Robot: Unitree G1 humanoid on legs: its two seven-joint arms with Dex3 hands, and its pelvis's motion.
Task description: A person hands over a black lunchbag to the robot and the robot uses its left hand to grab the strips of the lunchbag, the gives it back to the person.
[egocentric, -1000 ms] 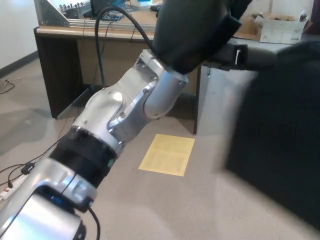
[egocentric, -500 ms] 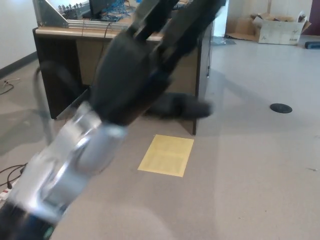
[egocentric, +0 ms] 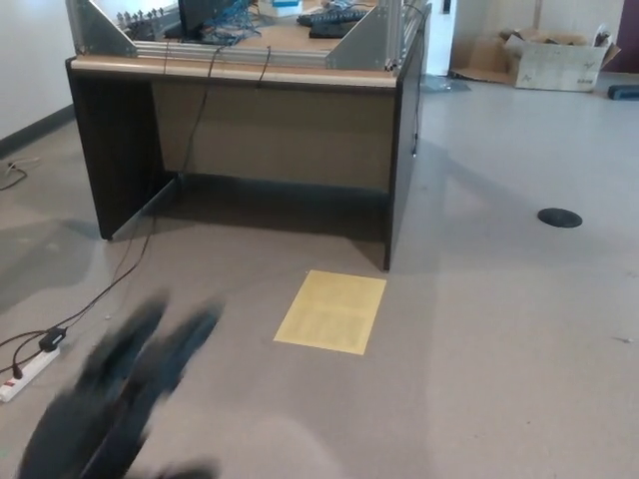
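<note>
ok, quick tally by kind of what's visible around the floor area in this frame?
Dark wooden desk: 1
Yellow paper sheet on the floor: 1
White power strip: 1
Black round floor disc: 1
Cardboard box: 1
Blurred black robot hand: 1
Total: 6

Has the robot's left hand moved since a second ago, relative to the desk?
Yes. The left hand has dropped from desk height to the lower-left, below the yellow floor patch.
</note>
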